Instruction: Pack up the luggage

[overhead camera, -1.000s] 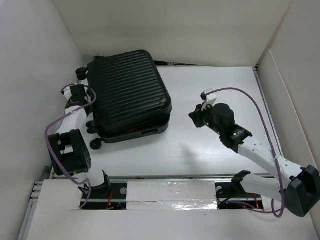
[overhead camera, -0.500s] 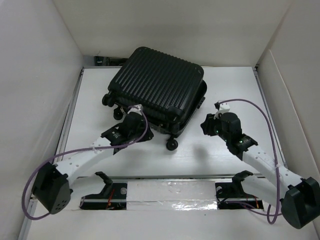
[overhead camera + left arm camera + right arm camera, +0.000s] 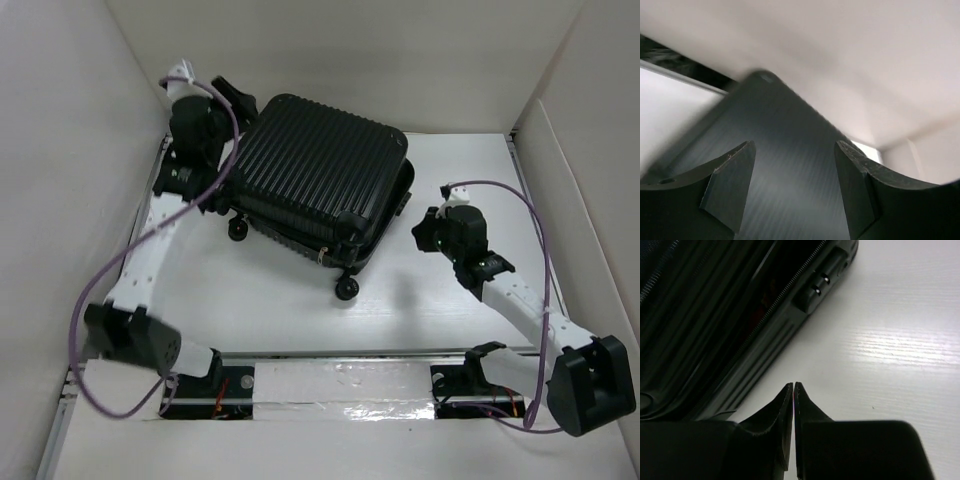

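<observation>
The luggage [image 3: 320, 175], a black ribbed hard-shell suitcase, lies flat and skewed at the middle back of the table, wheels toward the front left. Its two shells sit slightly offset, with a dark gap at the seam. My left gripper [image 3: 235, 100] is open and empty, held high over the suitcase's far left corner. In the left wrist view the ribbed shell [image 3: 785, 175] fills the space behind the open gripper [image 3: 794, 147]. My right gripper [image 3: 424, 236] is shut and empty, just right of the suitcase. In the right wrist view its tips [image 3: 793, 386] hover over the table beside the suitcase's side [image 3: 715, 325] and lock [image 3: 820, 285].
White walls close in the table on the left [image 3: 70, 150], back and right [image 3: 590, 170]. A metal rail with foil tape [image 3: 340, 385] runs along the front edge between the arm bases. The right arm's purple cable [image 3: 530, 225] loops over the table's right side.
The suitcase turned and slid right a second ago, and has since stayed put. My left arm swung from the suitcase's front side up to its far left corner. My right gripper shifted slightly right.
</observation>
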Action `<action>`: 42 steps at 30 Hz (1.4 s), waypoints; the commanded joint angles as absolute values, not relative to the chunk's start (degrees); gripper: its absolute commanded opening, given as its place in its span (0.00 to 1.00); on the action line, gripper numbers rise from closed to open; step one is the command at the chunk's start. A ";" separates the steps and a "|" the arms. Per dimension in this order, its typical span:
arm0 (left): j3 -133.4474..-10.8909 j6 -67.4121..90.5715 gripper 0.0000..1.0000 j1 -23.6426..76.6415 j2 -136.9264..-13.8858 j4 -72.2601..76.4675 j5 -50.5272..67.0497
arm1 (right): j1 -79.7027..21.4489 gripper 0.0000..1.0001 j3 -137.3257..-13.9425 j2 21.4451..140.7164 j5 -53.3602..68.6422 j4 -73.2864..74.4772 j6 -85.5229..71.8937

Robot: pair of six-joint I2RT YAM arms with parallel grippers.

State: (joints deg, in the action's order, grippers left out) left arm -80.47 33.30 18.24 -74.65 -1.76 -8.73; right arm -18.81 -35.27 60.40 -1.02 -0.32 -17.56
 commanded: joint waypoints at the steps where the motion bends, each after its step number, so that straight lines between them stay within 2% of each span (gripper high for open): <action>1: -93.19 31.21 0.61 8.37 -86.81 -5.59 -2.28 | -18.63 0.12 -39.20 62.74 0.26 -3.16 -16.87; 4: -104.10 29.36 0.61 0.28 -97.80 -12.27 -2.90 | -18.63 0.19 -40.16 66.60 -1.15 -6.06 -16.96; 7: -110.53 28.22 0.60 -5.78 -107.29 -16.32 1.48 | -18.02 0.25 -43.66 70.56 -1.58 -4.93 -17.31; 10: -114.86 27.25 0.59 -8.17 -115.12 -18.45 5.17 | -16.88 0.30 -47.01 75.75 -1.84 -5.10 -17.49; 17: -123.30 24.79 0.58 -4.93 -127.96 -21.35 7.73 | -14.60 0.35 -55.26 86.65 -3.07 -5.45 -17.93; 20: -121.56 24.52 0.58 -3.00 -129.99 -20.31 9.58 | -13.02 0.43 -57.74 91.66 -2.82 -4.83 -17.76; 24: -111.21 25.05 0.58 0.87 -124.57 -14.25 10.89 | -11.69 0.44 -62.74 97.63 2.08 -2.90 -16.61; 29: -87.31 30.84 0.58 4.12 -112.87 -2.06 10.99 | -12.30 0.51 -68.28 102.38 4.92 -2.90 -16.08; 38: -51.20 41.91 0.56 13.96 -83.79 9.40 5.19 | -19.32 0.51 -83.04 109.15 9.40 4.73 -11.08; 42: -37.55 48.67 0.55 18.27 -67.29 13.44 4.22 | -20.57 0.51 -95.85 115.30 12.65 13.60 -6.78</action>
